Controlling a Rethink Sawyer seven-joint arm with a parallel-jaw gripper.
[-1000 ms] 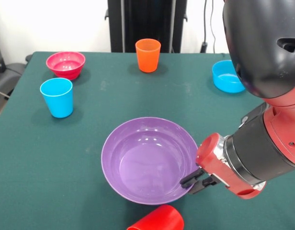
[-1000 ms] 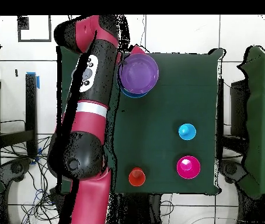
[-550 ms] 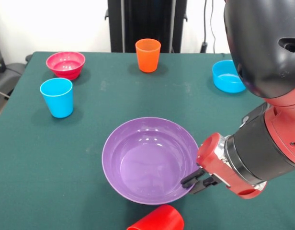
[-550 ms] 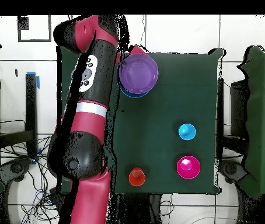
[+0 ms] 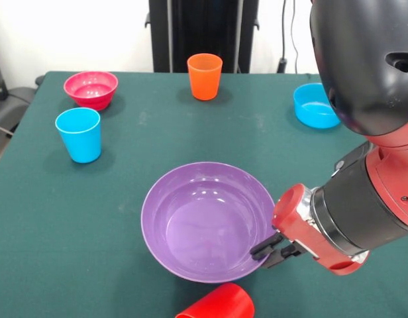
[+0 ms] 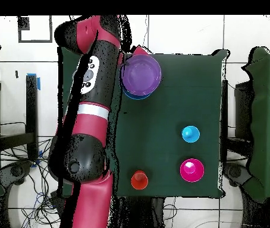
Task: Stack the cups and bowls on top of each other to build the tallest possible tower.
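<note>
At purple bowl (image 5: 205,222) rim, claw (image 5: 265,250) gripping

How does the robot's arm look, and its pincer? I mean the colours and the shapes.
The arm is made of thick rounded segments, red with glossy black housings. In the overhead view it shows a light oval panel with dark buttons and a pale band. The pincer has two short black fingers on a red wrist.

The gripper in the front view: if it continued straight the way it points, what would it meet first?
Probably the purple bowl: the gripper points at its rim, though whether they already touch is unclear.
</note>
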